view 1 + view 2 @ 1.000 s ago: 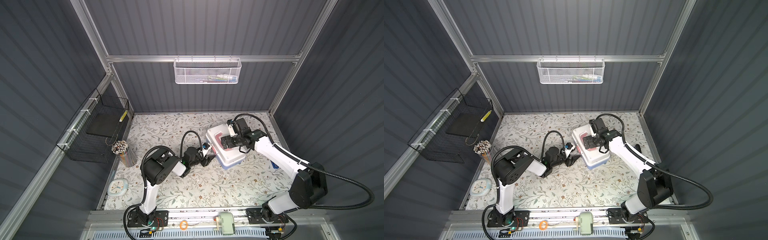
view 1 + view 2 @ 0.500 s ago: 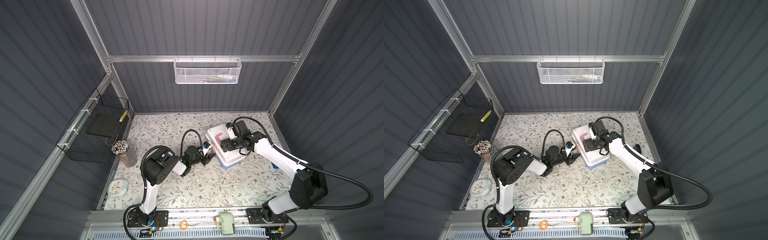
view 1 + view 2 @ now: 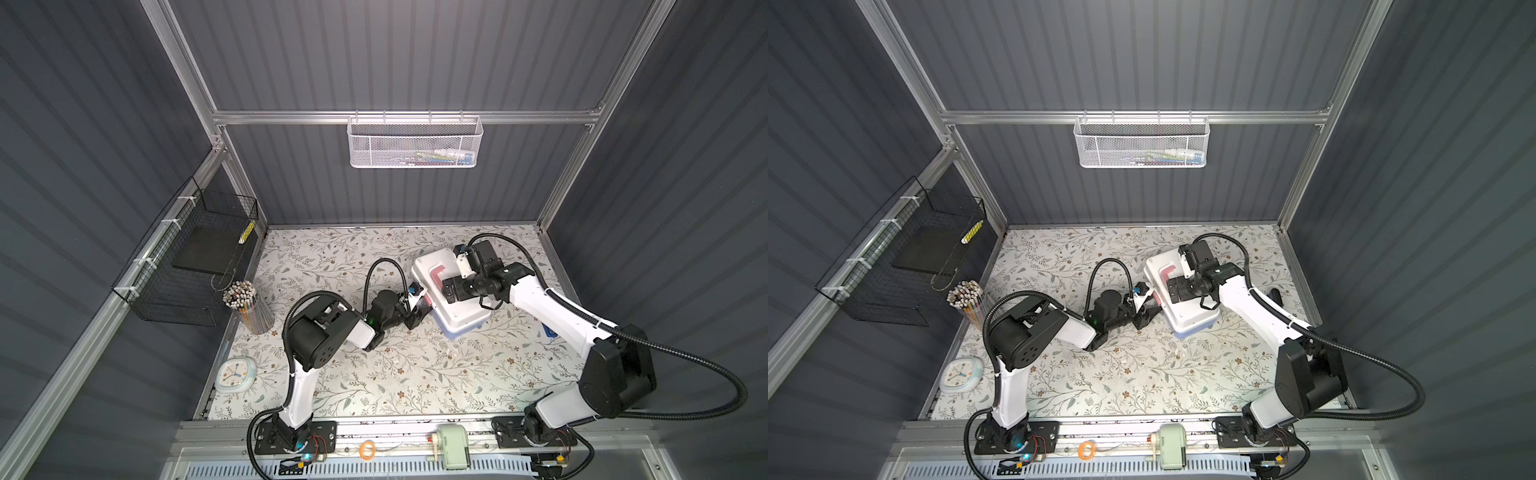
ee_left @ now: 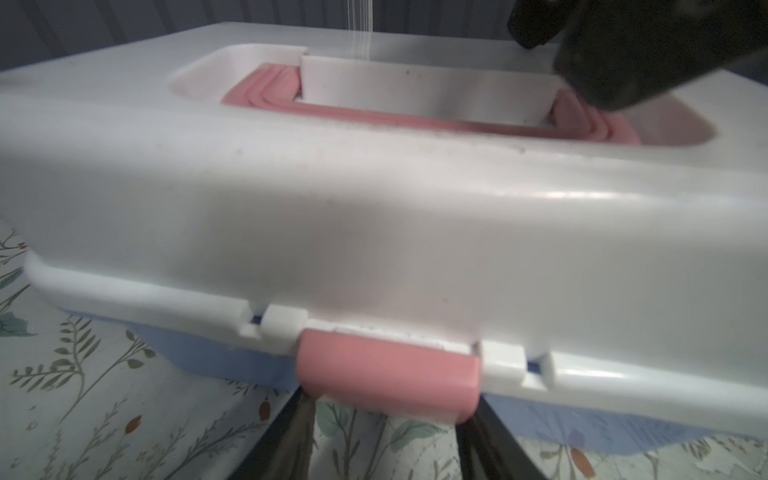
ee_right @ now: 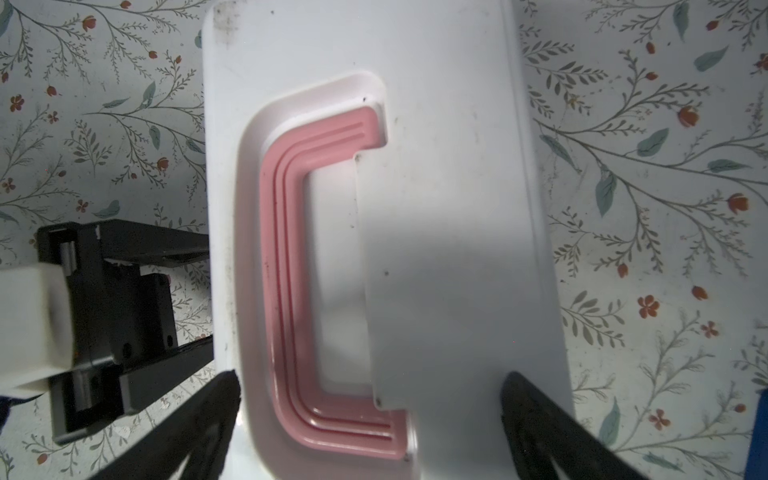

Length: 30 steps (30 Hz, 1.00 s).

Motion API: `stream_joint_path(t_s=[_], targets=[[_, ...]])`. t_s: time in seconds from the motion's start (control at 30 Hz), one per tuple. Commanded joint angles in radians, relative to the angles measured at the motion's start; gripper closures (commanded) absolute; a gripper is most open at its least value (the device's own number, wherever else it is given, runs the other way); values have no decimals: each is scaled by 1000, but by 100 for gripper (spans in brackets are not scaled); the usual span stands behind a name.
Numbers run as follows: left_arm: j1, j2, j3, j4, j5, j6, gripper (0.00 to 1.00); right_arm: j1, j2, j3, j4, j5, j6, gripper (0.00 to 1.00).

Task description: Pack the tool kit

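Pencil cup (image 3: pixel 250 308): left edge of my bench (image 3: pixel 395 374)
Clock (image 3: pixel 235 375): front left corner, face up
Wire basket (image 3: pixel 187 270): left wall
Mesh basket (image 3: pixel 413 143): back wall rail

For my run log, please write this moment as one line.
white-lidded light blue plastic tool kit box: lid down | pink plastic latch: flanked by left tool, grip unclear | right tool: open over lid

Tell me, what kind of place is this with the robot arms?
Probably a robot test booth, not a real home: grey ribbed walls on an aluminium frame, a left arm and right arm bolted to a front rail, and homely props like the flowered tabletop, pencil cup and small clock.
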Motion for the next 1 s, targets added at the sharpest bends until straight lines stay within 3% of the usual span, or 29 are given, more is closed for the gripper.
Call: stream_joint_path(t_s=[0.0, 0.2, 0.33, 0.97], targets=[[-8, 28, 19, 5, 11, 24, 47, -9, -20, -15, -2, -17, -8, 1], [-8, 36, 34, 1, 22, 25, 47, -12, -12, -13, -2, -28, -3, 1], [-8, 42, 46, -19, 23, 27, 38, -16, -11, -11, -4, -29, -1, 1], [-8, 2, 56, -59, -24, 42, 35, -20, 11, -15, -16, -47, 1, 2]])
